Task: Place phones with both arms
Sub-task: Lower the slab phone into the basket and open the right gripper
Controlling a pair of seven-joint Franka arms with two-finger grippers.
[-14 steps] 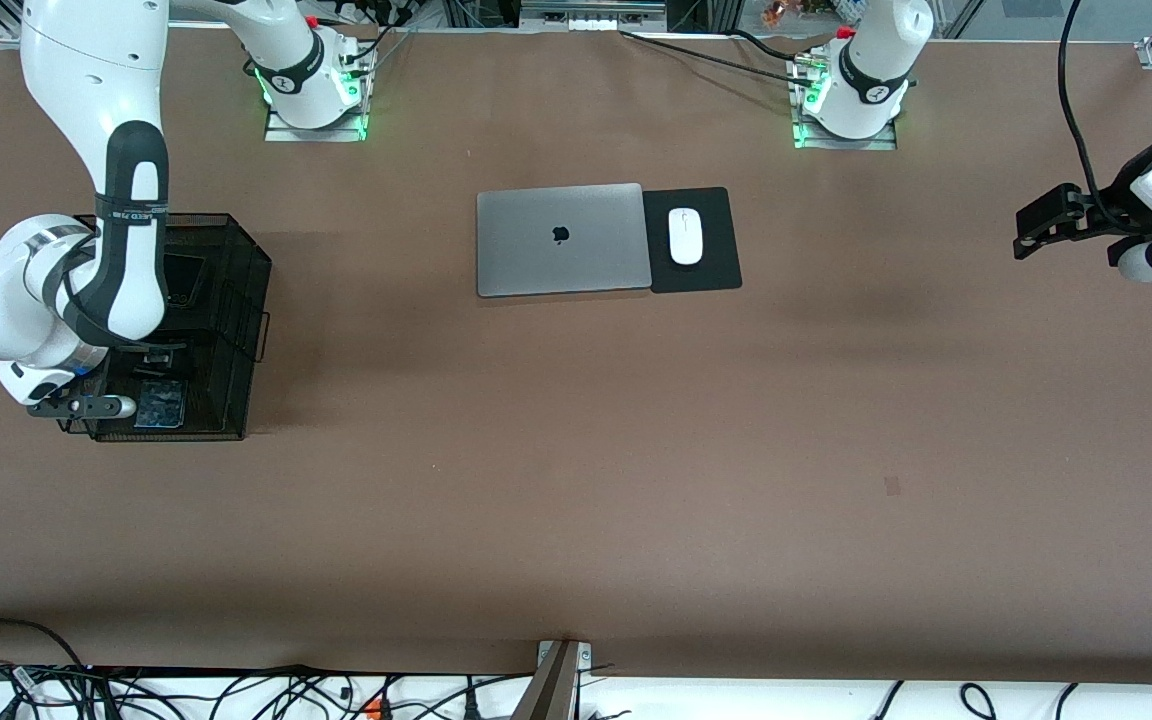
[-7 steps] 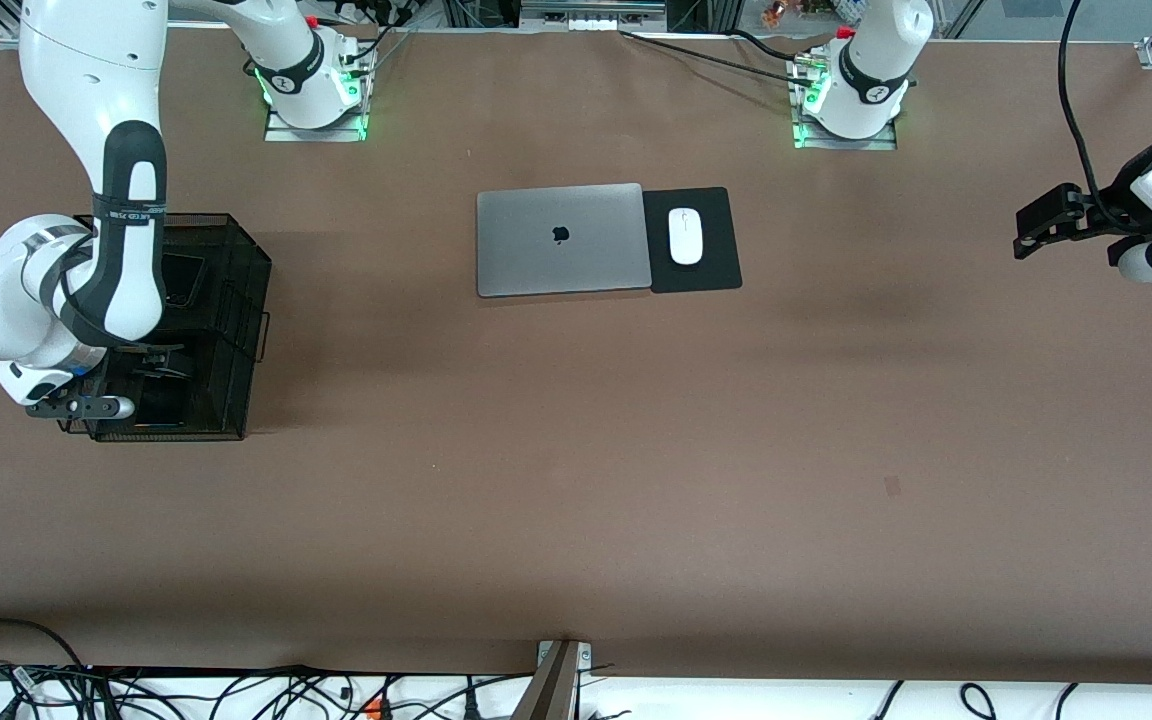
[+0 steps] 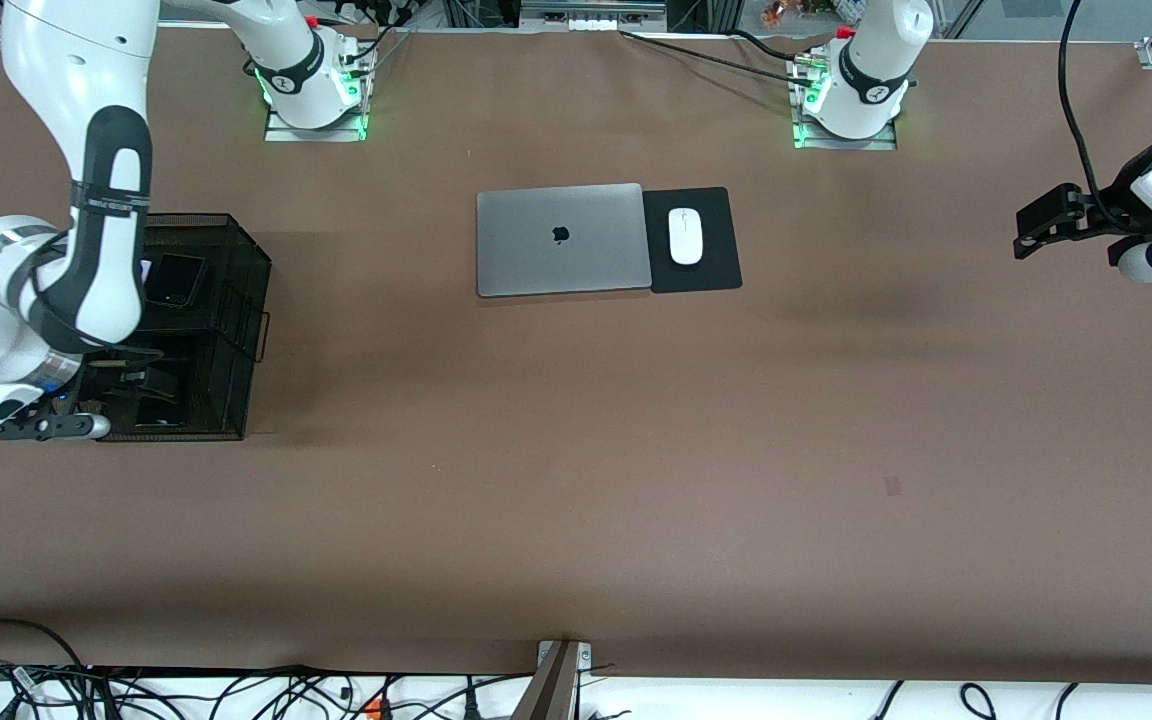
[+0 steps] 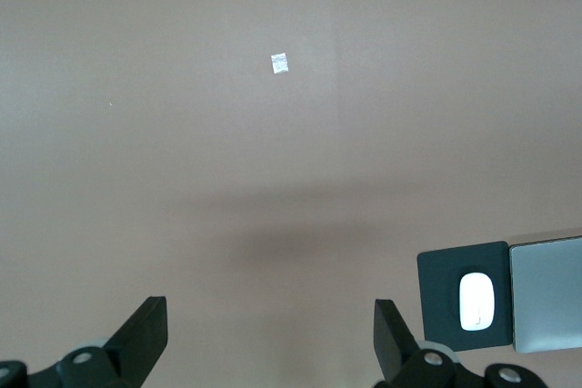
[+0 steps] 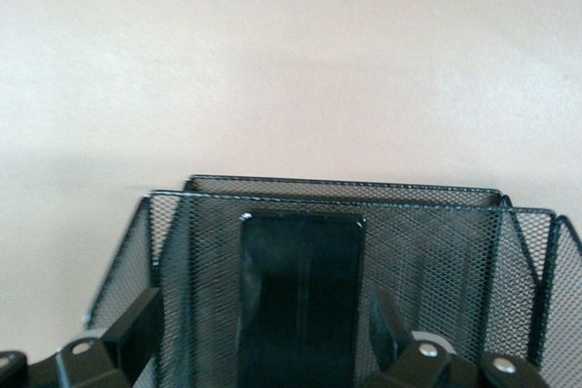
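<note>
My right gripper hangs just above the black mesh organizer at the right arm's end of the table, with its jaws spread wide and nothing between them. Directly under it the long slim black phone stands on edge in one mesh slot, leaning against the divider. In the front view another black phone lies in the organizer's compartment farther from the camera, and a sliver of lilac shows beside it at the edge of my forearm; I cannot tell more of that one. My left gripper waits over bare table at the left arm's end, also splayed open and holding nothing, well apart from the silver laptop and the white mouse on its black pad.

By my reckoning the placing looks done or nearly so, and the risk now lies in getting out. My fingers sit close to the mesh rim and either side of the upright phone; a sideways pull could catch the wire wall and drag or tip the light organizer, or brush the phone's top edge and knock it out of its lean. My elbow also hangs low over the basket, so a careless swing could clip it. A straight lift first seems safest to me
</note>
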